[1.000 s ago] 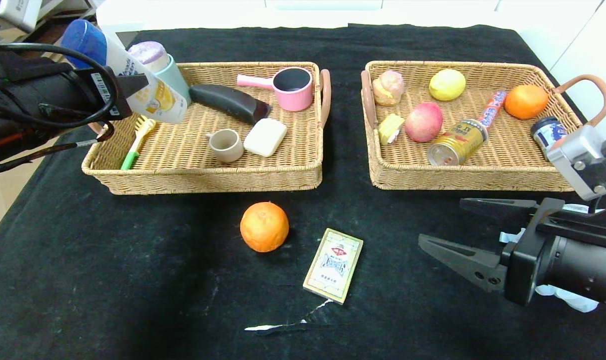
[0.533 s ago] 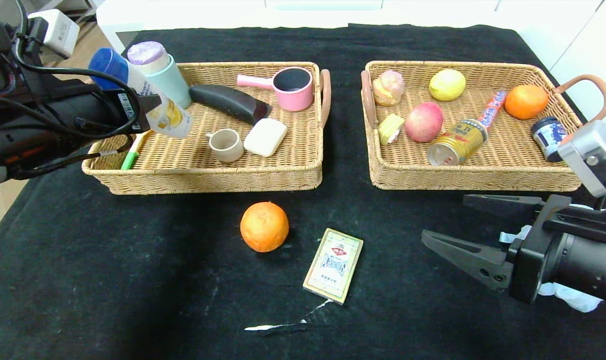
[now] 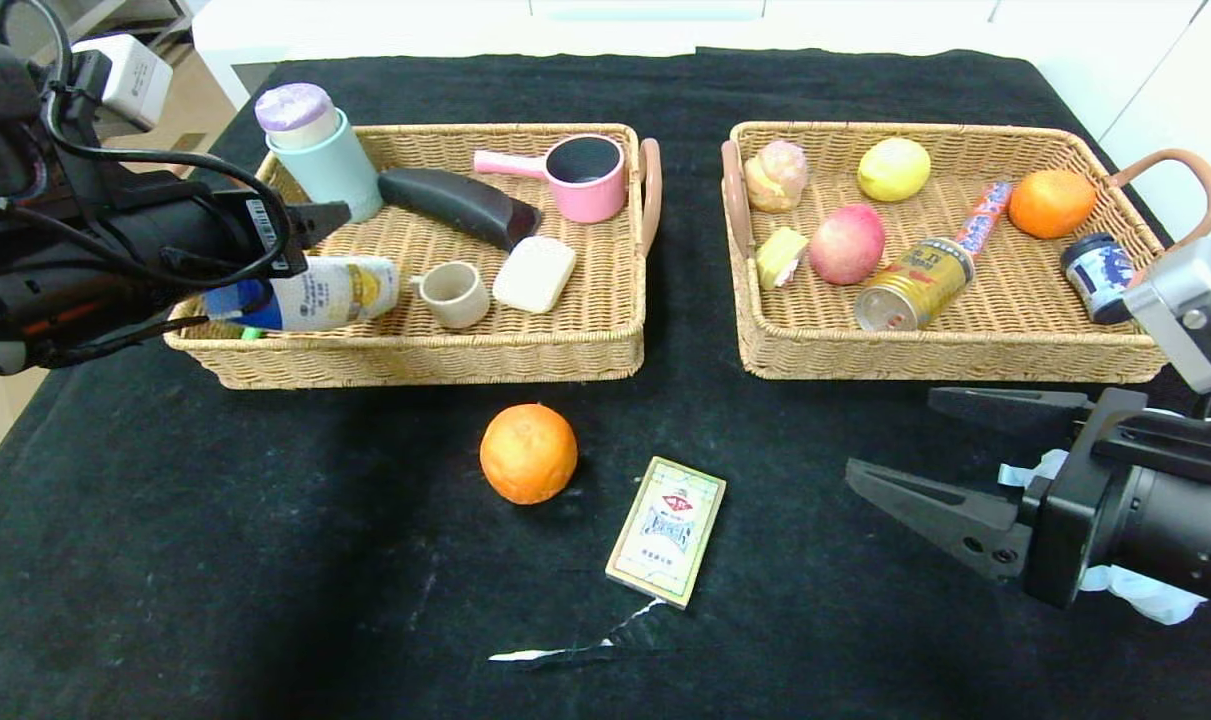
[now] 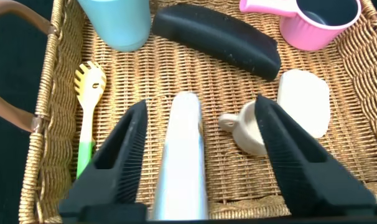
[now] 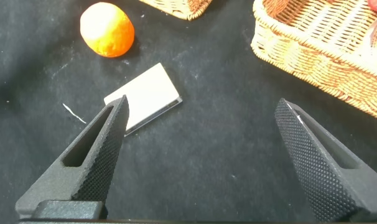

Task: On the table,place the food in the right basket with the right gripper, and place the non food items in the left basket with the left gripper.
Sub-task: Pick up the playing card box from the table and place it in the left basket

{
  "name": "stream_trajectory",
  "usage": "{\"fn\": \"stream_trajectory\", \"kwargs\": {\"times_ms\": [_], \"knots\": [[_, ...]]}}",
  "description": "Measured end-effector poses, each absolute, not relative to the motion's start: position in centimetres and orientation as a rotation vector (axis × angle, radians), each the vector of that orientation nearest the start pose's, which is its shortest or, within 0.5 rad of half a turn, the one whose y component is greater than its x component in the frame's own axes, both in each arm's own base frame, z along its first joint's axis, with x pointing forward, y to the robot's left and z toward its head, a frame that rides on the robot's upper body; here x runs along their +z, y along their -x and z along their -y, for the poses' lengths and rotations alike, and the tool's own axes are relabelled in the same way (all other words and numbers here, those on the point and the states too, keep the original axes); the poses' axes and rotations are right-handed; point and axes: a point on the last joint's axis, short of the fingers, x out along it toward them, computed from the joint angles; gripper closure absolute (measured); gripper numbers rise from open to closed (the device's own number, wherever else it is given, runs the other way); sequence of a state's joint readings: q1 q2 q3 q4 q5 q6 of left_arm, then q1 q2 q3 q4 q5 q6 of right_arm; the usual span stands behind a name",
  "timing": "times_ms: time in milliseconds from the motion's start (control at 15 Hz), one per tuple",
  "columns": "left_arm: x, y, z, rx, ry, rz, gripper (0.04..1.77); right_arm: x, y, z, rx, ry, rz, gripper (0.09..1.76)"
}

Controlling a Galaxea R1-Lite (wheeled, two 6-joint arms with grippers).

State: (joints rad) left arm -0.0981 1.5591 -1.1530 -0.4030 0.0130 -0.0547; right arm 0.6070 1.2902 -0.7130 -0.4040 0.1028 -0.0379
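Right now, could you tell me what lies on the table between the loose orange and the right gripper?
Only the card box lies between the orange and the open right gripper; the head view shows bare black cloth otherwise.

The shampoo bottle [image 3: 310, 295] lies at the left of the head view with its blue cap end partly behind the black left arm and its cables. In the left wrist view the bottle runs off the lower edge, its label unreadable. The yellow-green fork [image 3: 252, 332] shows only as a green sliver in the head view (the wrist camera shows more of it). The right arm [image 3: 1165, 530] is cut by the right edge, and it hides most of a white crumpled thing [image 3: 1150, 595] that cannot be identified. The print on the card box [image 3: 667, 530] is too small to read.
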Motion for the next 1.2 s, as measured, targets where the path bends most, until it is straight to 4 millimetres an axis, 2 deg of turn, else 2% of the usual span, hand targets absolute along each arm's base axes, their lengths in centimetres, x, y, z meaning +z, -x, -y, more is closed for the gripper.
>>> {"fn": "stream_trajectory", "kwargs": {"times_ms": [267,533,867,1200], "knots": [[30.6,-27.9,3.0,-0.095,0.054,0.008,0.37,24.0,-16.6,-11.8,0.712,0.079,-0.153,0.14],[30.7,-25.7,3.8,-0.120,0.038,-0.056,0.26,24.1,-16.5,-11.7,0.711,0.077,-0.146,0.14],[31.0,-22.2,4.3,-0.160,0.015,-0.114,0.19,24.4,-16.2,-11.5,0.712,0.095,-0.125,0.14],[31.4,-20.3,4.4,-0.184,0.002,-0.135,0.14,24.4,-16.1,-11.4,0.710,0.098,-0.121,0.14]]}}
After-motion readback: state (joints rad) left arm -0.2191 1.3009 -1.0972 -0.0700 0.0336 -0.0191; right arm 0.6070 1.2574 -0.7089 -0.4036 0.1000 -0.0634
